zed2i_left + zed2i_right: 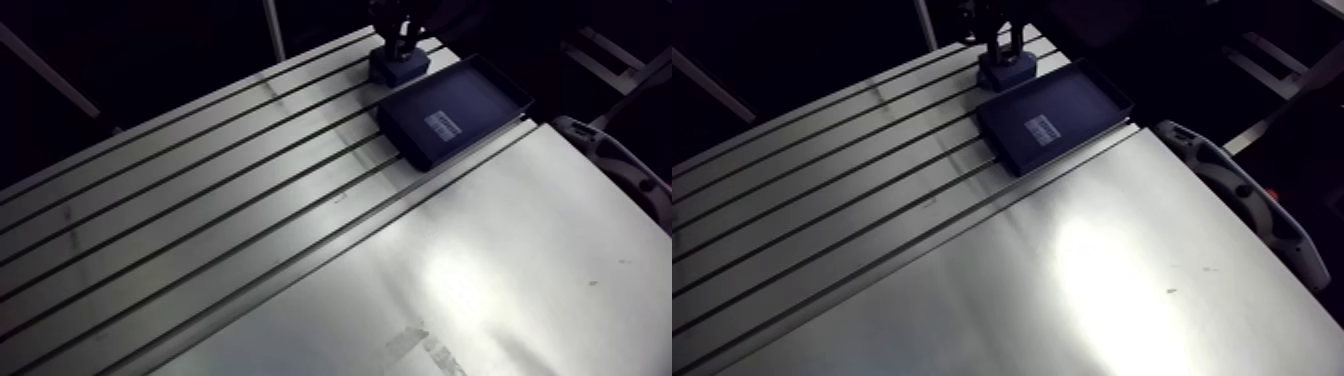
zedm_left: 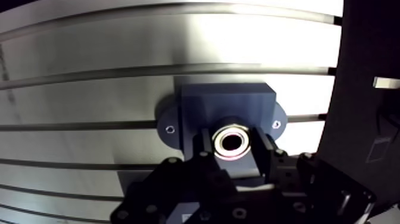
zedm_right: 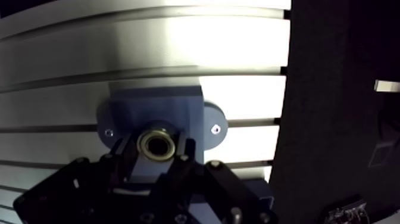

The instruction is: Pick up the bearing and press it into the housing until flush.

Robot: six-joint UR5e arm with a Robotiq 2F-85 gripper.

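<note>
Here pincer (image 2: pixel 233 144) clamped on bearing (image 2: pixel 233 140) over housing (image 2: pixel 226 100); seating depth hidden, dark tray (image 2: pixel 369 113) cut off beside.

The gripper (image 3: pixel 156 148) clamps the ring-shaped bearing (image 3: pixel 144 143) between its fingers, against the blue housing (image 3: pixel 158 104). A dark tray (image 3: pixel 333 89) lies at three o'clock of the housing, on the slotted table (image 3: pixel 178 42).

White label (image 1: pixel 443 125) on dark tray (image 1: pixel 478 92), print illegible
</note>
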